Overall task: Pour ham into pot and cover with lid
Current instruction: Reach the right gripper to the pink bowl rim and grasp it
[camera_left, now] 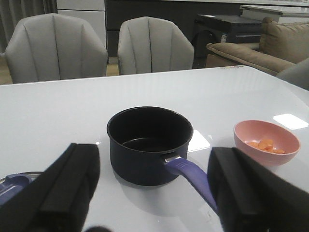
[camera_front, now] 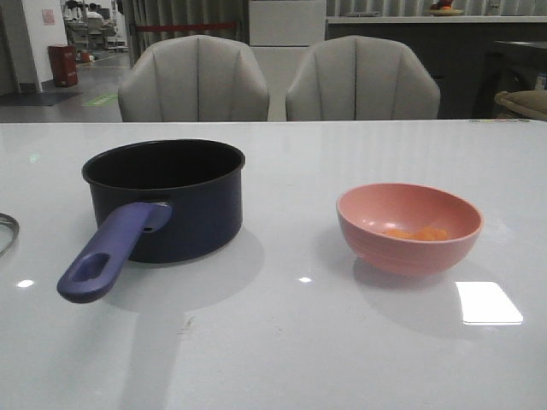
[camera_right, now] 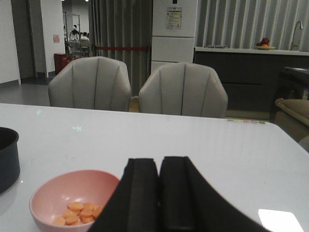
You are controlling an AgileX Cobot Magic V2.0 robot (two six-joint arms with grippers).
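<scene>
pot [camera_front: 167,202]: left on tabletop [camera_front: 282,342]
ham [camera_front: 416,233]: inside pink bowl [camera_front: 409,227], right
left end effector [camera_left: 152,193]: spread wide
right end effector [camera_right: 159,193]: closed, empty

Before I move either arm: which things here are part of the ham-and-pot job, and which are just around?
For the job:
pot, uncovered
ham, in the pink bowl
lid, only its edge visible at the table's left side
left gripper, open
right gripper, fingers together, holding nothing

Just around:
two grey chairs behind the table
sofa
</scene>
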